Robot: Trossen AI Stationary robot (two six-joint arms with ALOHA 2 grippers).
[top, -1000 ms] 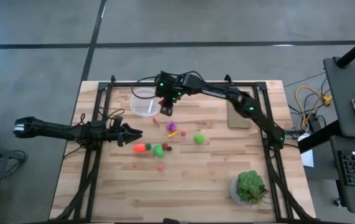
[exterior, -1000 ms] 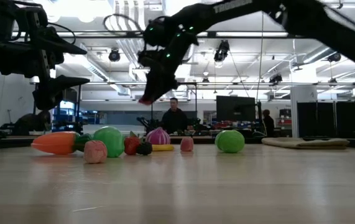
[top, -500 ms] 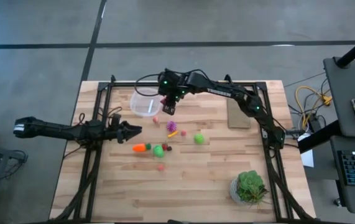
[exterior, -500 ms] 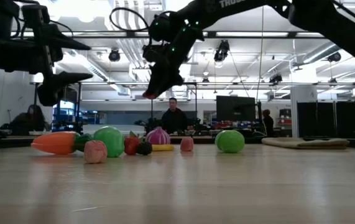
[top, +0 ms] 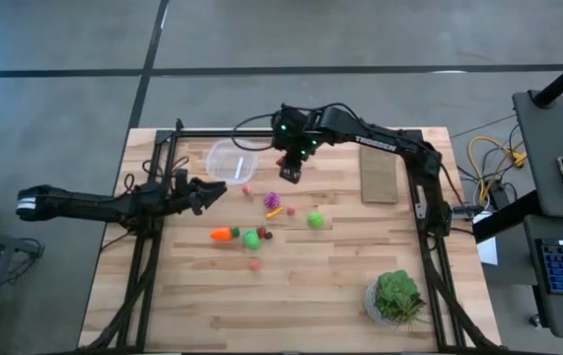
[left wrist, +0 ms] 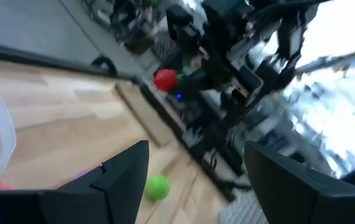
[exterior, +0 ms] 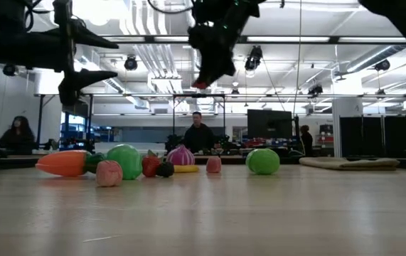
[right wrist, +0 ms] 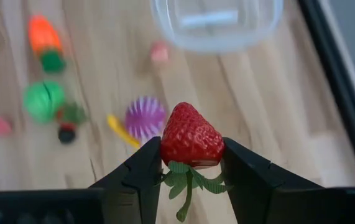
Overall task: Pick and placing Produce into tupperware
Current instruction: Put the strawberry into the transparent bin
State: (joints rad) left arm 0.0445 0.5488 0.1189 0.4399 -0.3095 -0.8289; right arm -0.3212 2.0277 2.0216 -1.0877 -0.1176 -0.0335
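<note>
Left tool (top: 212, 190) hovers at the left of the desk (top: 301, 306), fingers spread and holding nothing, its tips just left of the tupperware (top: 232, 161).

The tupperware — a clear round bowl at the far left-centre — appears to hold no produce, though its clear walls make that hard to confirm from above.

Right tool (right wrist: 189, 163) is raised above the desk, just right of the tupperware, clenched on a red strawberry (right wrist: 191, 137). The bowl lies to this tool's left and slightly farther back. The right arm is the one carrying, but it is moving away from the bowl while the open left tool rises, as if for a hand-over.

Remaining produce sits on the desk nearer than the bowl: orange carrot (top: 222, 235), green ball (top: 251, 238), purple cluster (top: 272, 200), second green ball (top: 316, 219).
</note>
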